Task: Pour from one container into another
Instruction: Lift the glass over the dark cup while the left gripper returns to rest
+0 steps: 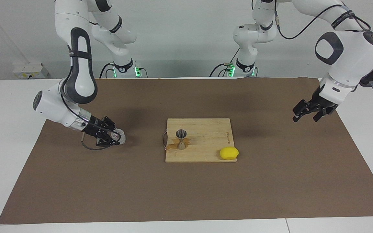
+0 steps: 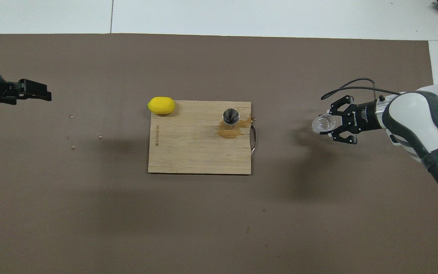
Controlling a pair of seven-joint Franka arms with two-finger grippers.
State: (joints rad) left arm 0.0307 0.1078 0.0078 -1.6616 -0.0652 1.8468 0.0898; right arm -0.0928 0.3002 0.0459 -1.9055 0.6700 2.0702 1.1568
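Observation:
The clear glass tumbler (image 1: 120,137) is in my right gripper (image 1: 115,137), which is shut on it and holds it low over the brown mat toward the right arm's end; it also shows in the overhead view (image 2: 324,123) with the right gripper (image 2: 333,124). The metal jigger (image 1: 181,139) stands upright on the wooden cutting board (image 1: 206,139), near its handle end, and shows in the overhead view (image 2: 230,116) beside a brown stain. My left gripper (image 1: 305,117) is open and empty, raised over the mat's edge at the left arm's end (image 2: 44,94).
A yellow lemon (image 1: 229,153) lies at the board's (image 2: 196,148) corner that is farther from the robots, toward the left arm's end (image 2: 161,105). A few small crumbs (image 2: 72,129) lie on the mat at that end.

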